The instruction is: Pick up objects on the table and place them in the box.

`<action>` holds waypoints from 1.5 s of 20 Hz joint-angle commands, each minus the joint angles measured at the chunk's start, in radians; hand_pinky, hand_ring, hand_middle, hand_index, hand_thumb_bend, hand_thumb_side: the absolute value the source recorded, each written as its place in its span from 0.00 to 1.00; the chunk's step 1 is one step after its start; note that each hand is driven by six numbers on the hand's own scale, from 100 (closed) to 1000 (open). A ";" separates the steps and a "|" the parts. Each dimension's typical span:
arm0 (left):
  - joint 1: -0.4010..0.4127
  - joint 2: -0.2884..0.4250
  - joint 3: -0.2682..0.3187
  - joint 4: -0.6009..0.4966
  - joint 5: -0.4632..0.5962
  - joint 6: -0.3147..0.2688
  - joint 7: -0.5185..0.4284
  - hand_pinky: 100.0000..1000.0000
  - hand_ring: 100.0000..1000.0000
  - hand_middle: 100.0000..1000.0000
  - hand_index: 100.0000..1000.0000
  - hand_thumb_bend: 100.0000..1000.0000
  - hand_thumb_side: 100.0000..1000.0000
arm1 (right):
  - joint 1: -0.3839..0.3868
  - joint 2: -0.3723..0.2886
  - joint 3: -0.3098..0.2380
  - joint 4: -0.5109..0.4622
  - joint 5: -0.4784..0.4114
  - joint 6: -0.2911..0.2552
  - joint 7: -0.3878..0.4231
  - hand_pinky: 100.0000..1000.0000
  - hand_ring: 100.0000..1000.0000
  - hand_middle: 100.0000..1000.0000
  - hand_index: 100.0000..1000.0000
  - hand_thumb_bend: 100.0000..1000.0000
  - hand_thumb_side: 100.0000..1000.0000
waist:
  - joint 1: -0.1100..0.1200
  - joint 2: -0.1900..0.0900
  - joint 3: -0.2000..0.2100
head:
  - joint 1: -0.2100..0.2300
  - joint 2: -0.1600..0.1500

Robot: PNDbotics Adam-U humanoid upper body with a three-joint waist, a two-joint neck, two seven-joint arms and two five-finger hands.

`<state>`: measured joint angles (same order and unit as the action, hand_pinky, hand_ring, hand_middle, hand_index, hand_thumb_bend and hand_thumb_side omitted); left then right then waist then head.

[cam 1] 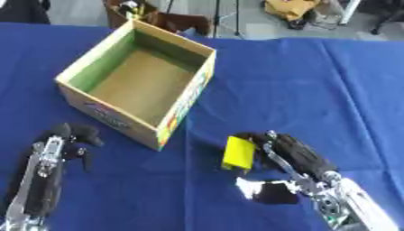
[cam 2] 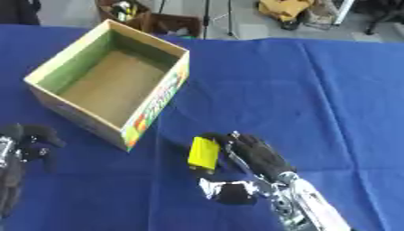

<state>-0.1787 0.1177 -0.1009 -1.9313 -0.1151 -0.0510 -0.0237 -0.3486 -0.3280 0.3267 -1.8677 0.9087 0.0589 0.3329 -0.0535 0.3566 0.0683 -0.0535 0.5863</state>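
Observation:
An open cardboard box (cam 1: pixel 75 72) with green inner walls and a printed front stands at the upper left, nothing showing inside. A yellow block (cam 1: pixel 238 152) is held just above the blue cloth right of the box's near corner. My right hand (cam 1: pixel 298 154) comes in from the lower right, its dark fingers curled over the block's far end and right side. The hand's shiny silver and black lower finger is just below the block, by the wrist. My left hand (cam 1: pixel 69 137) hovers at the lower left, near the box's front wall, fingers relaxed and holding nothing.
A blue cloth (cam 1: pixel 315 90) covers the whole table, with wide bare cloth to the right of the box. Beyond the far edge stand a brown bin with tools (cam 1: pixel 130 11), stand legs and a yellow bag (cam 1: pixel 290 8) on the floor.

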 commanded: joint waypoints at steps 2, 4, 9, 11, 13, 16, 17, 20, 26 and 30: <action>-0.013 0.000 -0.006 -0.014 0.008 -0.001 -0.006 0.17 0.49 0.42 0.57 0.00 0.94 | -0.053 -0.066 -0.012 0.005 -0.061 -0.012 0.007 0.52 0.40 0.08 0.38 0.00 0.40 | 0.008 -0.031 0.002 | 0.007 -0.005; -0.011 0.001 -0.007 -0.014 0.012 -0.001 -0.008 0.17 0.49 0.42 0.57 0.00 0.94 | -0.085 -0.088 -0.024 0.002 -0.074 -0.013 0.009 0.52 0.40 0.08 0.37 0.00 0.37 | 0.009 -0.038 0.007 | 0.006 -0.003; -0.009 0.003 -0.007 -0.014 0.017 -0.001 -0.011 0.17 0.49 0.42 0.57 0.00 0.93 | -0.156 -0.138 -0.035 -0.037 -0.106 -0.013 0.030 0.50 0.40 0.08 0.36 0.00 0.27 | 0.011 -0.048 0.014 | 0.012 -0.003; -0.008 0.004 -0.007 -0.014 0.018 0.000 -0.011 0.17 0.49 0.42 0.57 0.00 0.93 | -0.190 -0.166 -0.038 -0.052 -0.122 -0.009 0.038 0.50 0.40 0.08 0.36 0.00 0.25 | 0.011 -0.050 0.015 | 0.014 -0.005; -0.008 0.004 -0.008 -0.015 0.020 0.000 -0.012 0.17 0.49 0.42 0.57 0.00 0.93 | -0.223 -0.191 -0.041 -0.063 -0.142 -0.002 0.048 0.50 0.40 0.08 0.36 0.00 0.22 | 0.011 -0.051 0.017 | 0.017 -0.007; -0.007 0.005 -0.008 -0.016 0.021 0.000 -0.013 0.17 0.49 0.42 0.57 0.00 0.93 | -0.282 -0.226 -0.047 -0.073 -0.173 0.008 0.058 0.49 0.40 0.08 0.35 0.00 0.16 | 0.010 -0.053 0.024 | 0.019 -0.006; -0.006 0.005 -0.009 -0.016 0.021 0.000 -0.013 0.17 0.49 0.42 0.57 0.00 0.93 | -0.303 -0.235 -0.048 -0.073 -0.182 0.011 0.060 0.49 0.40 0.08 0.35 0.00 0.13 | 0.010 -0.054 0.026 | 0.019 -0.005; -0.004 0.005 -0.010 -0.016 0.022 -0.001 -0.015 0.17 0.49 0.42 0.57 0.00 0.93 | -0.385 -0.258 -0.043 -0.046 -0.207 0.021 0.071 0.49 0.41 0.08 0.31 0.00 0.12 | 0.009 -0.056 0.036 | 0.015 -0.002; -0.004 0.007 -0.016 -0.020 0.023 -0.003 -0.021 0.17 0.49 0.42 0.57 0.00 0.93 | -0.555 -0.262 -0.024 0.084 -0.255 0.030 0.100 0.49 0.40 0.08 0.31 0.00 0.12 | 0.003 -0.053 0.074 | -0.002 -0.012; -0.007 0.007 -0.018 -0.022 0.021 -0.005 -0.025 0.17 0.49 0.42 0.57 0.00 0.94 | -0.656 -0.247 -0.010 0.184 -0.262 0.025 0.116 0.49 0.41 0.08 0.31 0.00 0.12 | -0.003 -0.039 0.101 | -0.019 -0.028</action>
<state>-0.1772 0.1141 -0.1136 -1.9320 -0.0971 -0.0533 -0.0441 -0.9816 -0.5646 0.3217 -1.7033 0.6529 0.0855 0.4436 -0.0603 0.3375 0.1727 -0.0653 0.5728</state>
